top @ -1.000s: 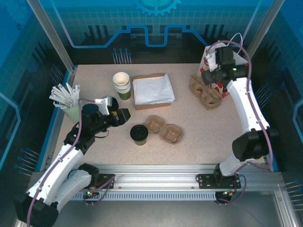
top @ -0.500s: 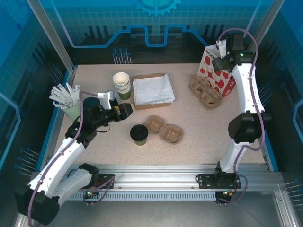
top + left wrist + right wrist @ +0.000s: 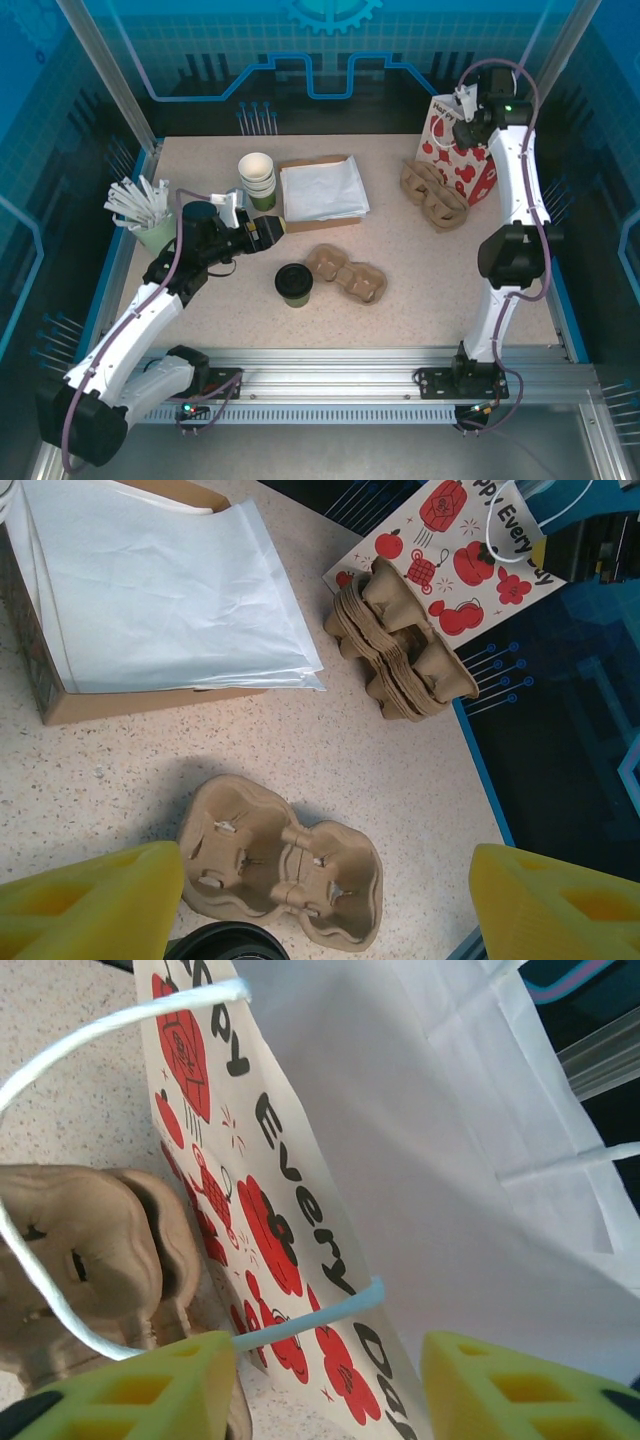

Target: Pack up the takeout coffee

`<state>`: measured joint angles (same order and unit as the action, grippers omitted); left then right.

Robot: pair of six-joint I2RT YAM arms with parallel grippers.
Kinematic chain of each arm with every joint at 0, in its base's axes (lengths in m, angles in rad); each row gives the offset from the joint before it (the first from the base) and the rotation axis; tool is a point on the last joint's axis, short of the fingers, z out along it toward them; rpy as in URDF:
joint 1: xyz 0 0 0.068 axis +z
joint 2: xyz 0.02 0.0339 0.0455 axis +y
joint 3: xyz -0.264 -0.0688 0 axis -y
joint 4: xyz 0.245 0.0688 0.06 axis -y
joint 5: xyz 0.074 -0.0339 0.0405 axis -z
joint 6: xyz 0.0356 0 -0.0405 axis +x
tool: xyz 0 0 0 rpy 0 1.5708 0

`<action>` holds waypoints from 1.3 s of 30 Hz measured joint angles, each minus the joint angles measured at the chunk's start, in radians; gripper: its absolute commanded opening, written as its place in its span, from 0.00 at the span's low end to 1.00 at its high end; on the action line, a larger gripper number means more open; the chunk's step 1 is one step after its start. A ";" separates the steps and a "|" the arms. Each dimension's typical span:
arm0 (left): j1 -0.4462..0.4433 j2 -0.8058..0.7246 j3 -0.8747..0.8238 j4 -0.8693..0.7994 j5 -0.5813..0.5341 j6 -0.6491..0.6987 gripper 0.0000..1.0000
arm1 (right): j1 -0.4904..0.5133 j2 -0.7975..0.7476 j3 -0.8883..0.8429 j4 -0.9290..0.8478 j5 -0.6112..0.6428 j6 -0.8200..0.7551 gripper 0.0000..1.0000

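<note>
1. From the top camera I see the takeout coffee (image 3: 294,284), a small dark green paper cup under a round black lid. It stands upright on the speckled desk (image 3: 420,300), just left of a single brown pulp tray (image 3: 347,273).
2. The left wrist camera catches only the lid's black rim (image 3: 225,942) at its bottom edge. It gives me the tray (image 3: 280,865) in detail: moulded fibre, two wells, each with slits in it.
3. The left tool (image 3: 270,228) hangs above and left of the cup. On its wrist view the left tool (image 3: 320,905) has its yellow fingers (image 3: 90,900) wide apart with nothing between them.
4. The right tool (image 3: 464,104) is at the far right, over a white paper bag (image 3: 445,150) printed in red.
5. Its wrist view adds what the top view cannot. The right tool (image 3: 325,1380) stands with its fingers spread, clear of the paper on both sides. They straddle the bag (image 3: 300,1210) at its printed wall, and a white cord handle (image 3: 300,1318) crosses the gap.
6. A stack of pulp trays (image 3: 432,195) leans beside the bag; the left wrist view shows its nested layers (image 3: 400,640).
7. A cardboard box (image 3: 290,222) holds folded, creased white paper (image 3: 150,590).
</note>
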<state>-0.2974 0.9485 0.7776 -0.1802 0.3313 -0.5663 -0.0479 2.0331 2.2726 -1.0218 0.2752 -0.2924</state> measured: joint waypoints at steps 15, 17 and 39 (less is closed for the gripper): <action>-0.001 0.034 0.005 0.006 0.000 0.000 0.77 | -0.018 0.085 0.112 -0.023 -0.086 0.011 0.51; -0.001 0.035 0.006 0.006 0.000 0.000 0.77 | -0.029 0.086 0.112 -0.023 -0.118 0.019 0.51; -0.006 0.070 0.007 0.011 0.000 0.000 0.77 | -0.050 0.178 0.259 -0.040 -0.217 0.044 0.15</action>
<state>-0.3038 1.0183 0.7849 -0.1692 0.3313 -0.5663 -0.0975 2.2108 2.5317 -1.0622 0.0582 -0.2485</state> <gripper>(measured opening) 0.768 0.167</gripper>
